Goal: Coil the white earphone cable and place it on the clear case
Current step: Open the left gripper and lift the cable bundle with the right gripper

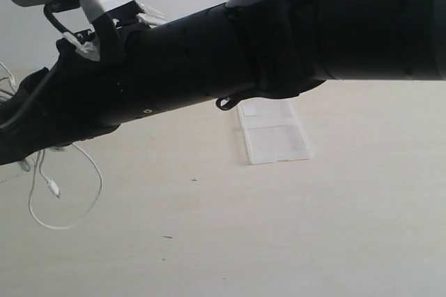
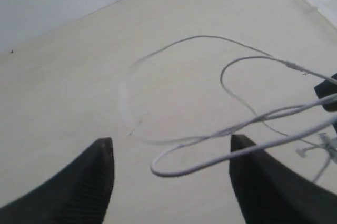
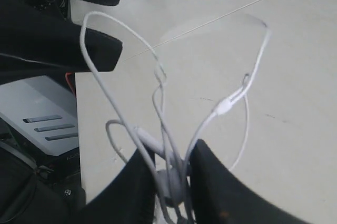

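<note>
Thinly looped, the white earphone cable (image 3: 225, 107) is pinched in the right pincer (image 3: 174, 153); the left pincer (image 2: 171, 141) gapes wide.

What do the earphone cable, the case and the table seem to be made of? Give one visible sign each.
The earphone cable: likely soft plastic coating, smooth white; it bends into loose loops.
The case: hard clear plastic, glossy; the table shows through.
The table: perhaps laminate or wood, matt pale beige; no clear grain.

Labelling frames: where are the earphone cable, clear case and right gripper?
earphone cable (image 3: 223, 107), right wrist view, inline piece
clear case (image 1: 277, 143), exterior view, flat middle
right gripper (image 3: 172, 155), right wrist view, between fingertips
</note>
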{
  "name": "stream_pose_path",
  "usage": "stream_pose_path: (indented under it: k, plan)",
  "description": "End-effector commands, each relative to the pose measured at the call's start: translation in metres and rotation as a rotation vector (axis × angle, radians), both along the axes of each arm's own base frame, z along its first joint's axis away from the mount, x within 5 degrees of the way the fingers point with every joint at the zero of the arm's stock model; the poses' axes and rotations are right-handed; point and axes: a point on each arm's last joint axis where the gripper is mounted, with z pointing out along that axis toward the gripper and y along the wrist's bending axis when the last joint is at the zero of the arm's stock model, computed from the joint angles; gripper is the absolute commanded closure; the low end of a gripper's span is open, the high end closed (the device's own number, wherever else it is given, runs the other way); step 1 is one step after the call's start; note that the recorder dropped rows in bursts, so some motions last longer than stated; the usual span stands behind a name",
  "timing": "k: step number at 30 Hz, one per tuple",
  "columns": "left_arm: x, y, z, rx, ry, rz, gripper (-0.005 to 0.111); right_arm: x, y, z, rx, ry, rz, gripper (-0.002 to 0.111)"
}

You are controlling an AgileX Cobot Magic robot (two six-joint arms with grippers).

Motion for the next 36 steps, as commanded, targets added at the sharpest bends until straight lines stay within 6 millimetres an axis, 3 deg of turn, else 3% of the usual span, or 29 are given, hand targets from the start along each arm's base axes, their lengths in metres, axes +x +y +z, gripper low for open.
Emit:
stream_pose_path:
  k: [1, 8, 12, 17, 22, 26, 36]
  plan:
    - [-0.003, 0.005, -0.002, 0.028, 0.021, 0.029, 0.045, -0.001, -0.001, 0.006, 0.01, 0.005, -0.001, 0.108]
    - [-0.003, 0.006, -0.002, 0.053, 0.029, 0.023, 0.051, -0.001, -0.007, -0.007, -0.148, -0.029, 0.015, 0.108]
    - [-0.003, 0.006, -0.001, 0.054, 0.026, 0.023, 0.073, 0.0, -0.014, -0.011, -0.281, -0.036, -0.005, 0.108]
    - [0.001, 0.0, 0.003, 0.018, -0.039, -0.026, 0.107, -0.007, -0.018, 0.007, -0.365, -0.007, 0.084, 0.108]
    - [0.006, -0.009, 0.009, -0.044, -0.122, -0.094, 0.107, -0.019, -0.017, 0.034, -0.36, 0.045, 0.221, 0.108]
    - [0.008, -0.011, 0.007, -0.051, -0.101, -0.096, 0.107, -0.023, -0.018, 0.056, -0.291, 0.036, 0.226, 0.108]
    - [0.01, -0.02, -0.016, -0.093, -0.057, -0.141, 0.107, -0.037, -0.025, 0.089, -0.134, 0.017, 0.261, 0.108]
